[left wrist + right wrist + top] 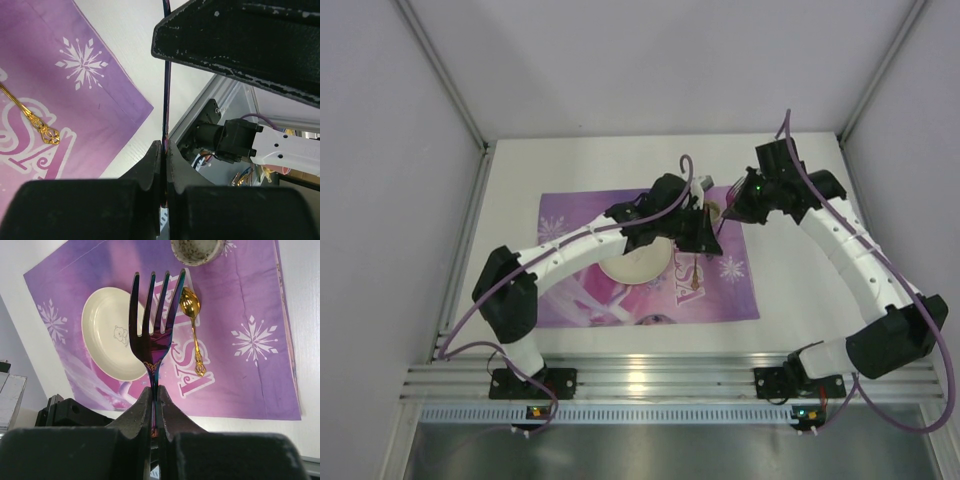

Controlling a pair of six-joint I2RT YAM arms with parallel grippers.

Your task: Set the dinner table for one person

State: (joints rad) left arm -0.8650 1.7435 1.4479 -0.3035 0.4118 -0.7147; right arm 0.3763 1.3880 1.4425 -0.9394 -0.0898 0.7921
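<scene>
My right gripper (pixel 155 390) is shut on the handle of an iridescent purple fork (pixel 155 335), tines pointing away, held above the purple placemat (pixel 250 300). In the top view it (pixel 735 208) hovers by the mat's far right corner. My left gripper (pixel 163 145) is shut on a thin iridescent utensil (pixel 165 100) seen edge-on; I cannot tell which kind. It (pixel 705 228) hangs over the mat's right half. A cream plate (pixel 112 332), a gold spoon (pixel 192 325) and a speckled cup (pixel 196 251) lie on the mat, on the white dinner table (pixel 800 300).
The ribbed aluminium rail (pixel 650 380) runs along the near edge with both arm bases on it. Grey walls close in the left, right and back. A black part of the right arm (pixel 240 45) is close above my left gripper.
</scene>
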